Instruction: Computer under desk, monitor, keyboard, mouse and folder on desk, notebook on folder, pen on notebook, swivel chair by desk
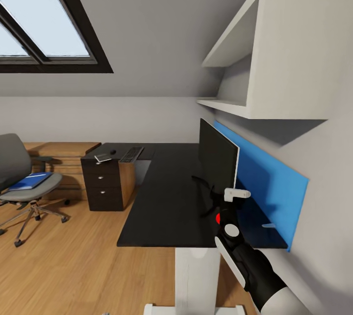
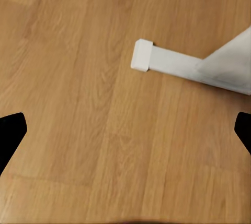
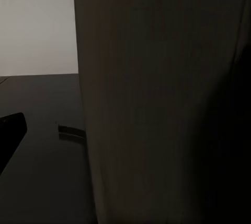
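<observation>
The black monitor point(image 1: 218, 156) stands on the black desk point(image 1: 166, 192), seen edge-on. My right gripper point(image 1: 212, 201) is at its lower edge by the stand. In the right wrist view one fingertip point(image 3: 10, 132) sits wide, beside the monitor's dark panel point(image 3: 157, 98). The keyboard point(image 1: 131, 153), mouse point(image 1: 113, 152) and grey notebook point(image 1: 103, 158) lie at the desk's far end. The blue folder point(image 1: 30, 181) rests on the swivel chair point(image 1: 12, 158). My left gripper point(image 2: 125, 135) hangs open over the floor. The computer and pen are out of view.
A dark drawer unit point(image 1: 103, 185) stands under the desk's far end, with a low wood cabinet point(image 1: 63, 151) behind it. A blue wall panel point(image 1: 262, 178) and white shelves point(image 1: 235, 40) are behind and above the monitor. The desk's white foot point(image 2: 157, 59) lies on the plank floor.
</observation>
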Robot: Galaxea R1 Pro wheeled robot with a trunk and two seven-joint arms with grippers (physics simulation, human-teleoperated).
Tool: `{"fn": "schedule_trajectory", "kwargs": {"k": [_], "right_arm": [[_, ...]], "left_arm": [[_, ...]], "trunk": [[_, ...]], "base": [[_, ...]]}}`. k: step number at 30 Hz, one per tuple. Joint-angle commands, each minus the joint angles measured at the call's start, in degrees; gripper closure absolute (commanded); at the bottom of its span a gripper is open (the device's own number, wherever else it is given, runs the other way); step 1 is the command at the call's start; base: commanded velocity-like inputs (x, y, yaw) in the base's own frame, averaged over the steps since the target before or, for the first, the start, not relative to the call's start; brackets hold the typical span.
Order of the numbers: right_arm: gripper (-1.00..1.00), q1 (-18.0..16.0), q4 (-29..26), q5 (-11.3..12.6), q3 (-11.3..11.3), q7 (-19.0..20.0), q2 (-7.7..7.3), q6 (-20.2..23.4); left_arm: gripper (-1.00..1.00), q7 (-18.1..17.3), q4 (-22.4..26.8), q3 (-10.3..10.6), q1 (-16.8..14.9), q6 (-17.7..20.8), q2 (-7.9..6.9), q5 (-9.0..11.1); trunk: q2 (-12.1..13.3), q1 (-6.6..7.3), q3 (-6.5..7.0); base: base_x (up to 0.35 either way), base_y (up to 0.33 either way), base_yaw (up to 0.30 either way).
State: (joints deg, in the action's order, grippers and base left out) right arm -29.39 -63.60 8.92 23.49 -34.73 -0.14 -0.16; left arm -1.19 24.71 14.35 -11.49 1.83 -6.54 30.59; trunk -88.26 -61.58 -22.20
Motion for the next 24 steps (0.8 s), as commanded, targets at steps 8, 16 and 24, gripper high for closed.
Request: {"fn": "schedule_trajectory", "kwargs": {"k": [8,16,24], "right_arm": [[-1.00,-0.1,0.0,0.4,0.2,-0.3,-0.03,0.0],[-1.00,-0.1,0.0,0.4,0.2,-0.3,-0.03,0.0],[-1.00,-0.1,0.0,0.4,0.2,-0.3,-0.03,0.0]], "left_arm": [[-1.00,0.0,0.1,0.2,0.0,0.2,-0.06,0.4],[-1.00,0.0,0.1,0.2,0.0,0.2,-0.06,0.4],[-1.00,0.0,0.1,0.2,0.0,0.2,-0.06,0.5]], "trunk": [[0.0,0.00,-0.07],[0.0,0.00,-0.07],[0.0,0.00,-0.07]], "base": [[0.113,0.000,0.000],[0.015,0.000,0.000],[0.115,0.000,0.000]]}}
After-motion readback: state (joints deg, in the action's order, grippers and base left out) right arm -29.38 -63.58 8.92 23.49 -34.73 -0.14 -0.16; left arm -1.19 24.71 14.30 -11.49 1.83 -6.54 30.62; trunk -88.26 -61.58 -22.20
